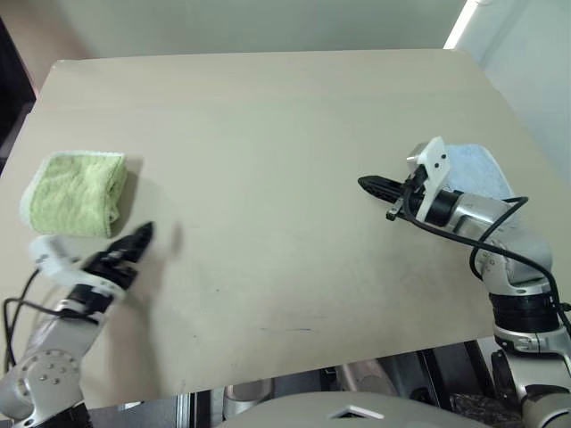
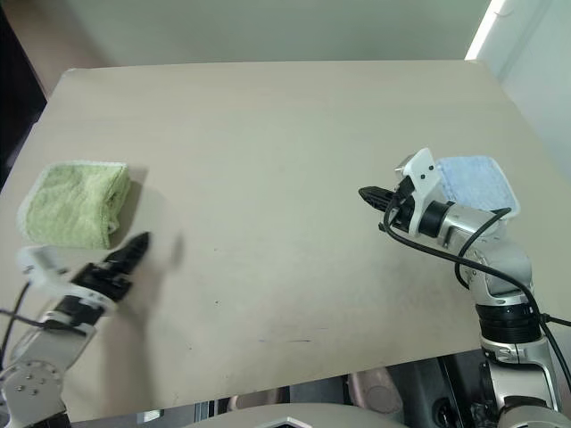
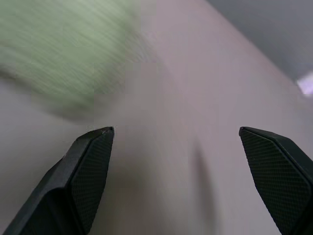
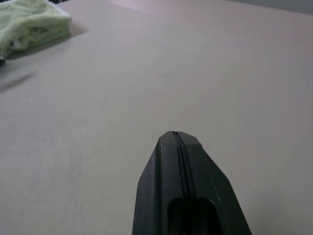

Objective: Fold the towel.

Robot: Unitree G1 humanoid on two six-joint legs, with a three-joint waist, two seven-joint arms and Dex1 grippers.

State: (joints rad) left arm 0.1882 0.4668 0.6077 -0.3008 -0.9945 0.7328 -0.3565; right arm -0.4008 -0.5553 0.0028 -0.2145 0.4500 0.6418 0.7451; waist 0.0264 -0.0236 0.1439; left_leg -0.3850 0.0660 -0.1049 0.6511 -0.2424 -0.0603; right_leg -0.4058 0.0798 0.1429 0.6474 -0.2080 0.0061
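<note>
Towel (image 1: 76, 193) lies folded at my counter's (image 1: 285, 134) left edge.
My left tool (image 1: 143, 235) gapes wide beside it, seemingly clear; right tool (image 1: 368, 185) pinched closed, empty, midcounter.

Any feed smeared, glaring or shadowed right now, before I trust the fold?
Left wrist view: motion-smeared, the towel just green streaks, though the fingers look crisp. Right wrist view: sharp, with a faint dark shadow streak on the table. Left eye view: even light, a bright strip past the table's far right corner, a soft shadow beside the left gripper.
</note>
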